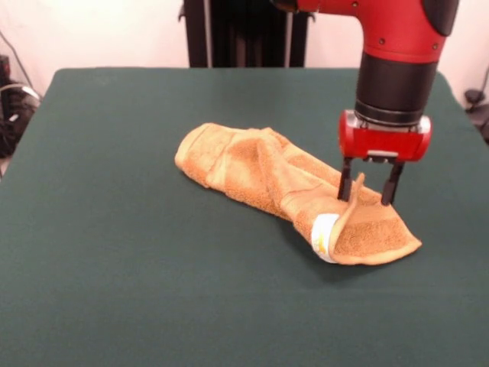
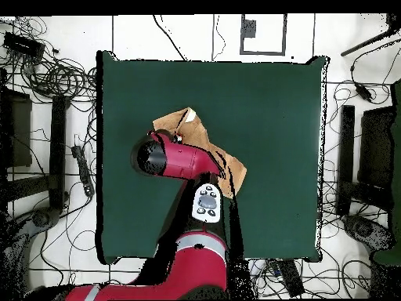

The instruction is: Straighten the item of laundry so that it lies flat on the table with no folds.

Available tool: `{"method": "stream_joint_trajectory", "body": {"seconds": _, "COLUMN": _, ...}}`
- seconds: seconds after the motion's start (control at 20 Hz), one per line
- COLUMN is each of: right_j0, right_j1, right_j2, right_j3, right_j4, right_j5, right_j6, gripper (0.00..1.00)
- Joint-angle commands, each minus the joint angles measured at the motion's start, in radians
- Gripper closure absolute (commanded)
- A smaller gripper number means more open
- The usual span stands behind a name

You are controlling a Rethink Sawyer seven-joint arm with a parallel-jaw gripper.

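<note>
Front view – bunched, folded towel [image 1: 263,172], one raised edge between hand's [image 1: 370,191] parted fingers

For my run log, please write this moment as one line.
towel: crumpled, folded | gripper: open, fingers straddling raised fold near towel's tag end | table: green cloth | task: not done

No legible text, brand, number or sign in either view. The white tag [image 1: 325,235] on the towel [image 1: 275,180], just below the gripper [image 1: 370,189], shows no readable print.
</note>
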Motion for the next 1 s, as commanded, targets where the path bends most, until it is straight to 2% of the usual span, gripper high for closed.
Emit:
{"method": "stream_joint_trajectory", "body": {"seconds": 0.05, "right_j0": 0.006, "right_j1": -0.005, "right_j2": -0.014, "right_j3": 0.002, "right_j4": 0.021, "right_j5": 0.155, "right_j6": 0.185, "gripper": 0.00}}
{"method": "stream_joint_trajectory", "body": {"seconds": 1.0, "right_j0": -0.015, "right_j1": -0.001, "right_j2": 0.027, "right_j3": 0.018, "right_j4": 0.011, "right_j5": 0.101, "right_j6": 0.162, "gripper": 0.00}}
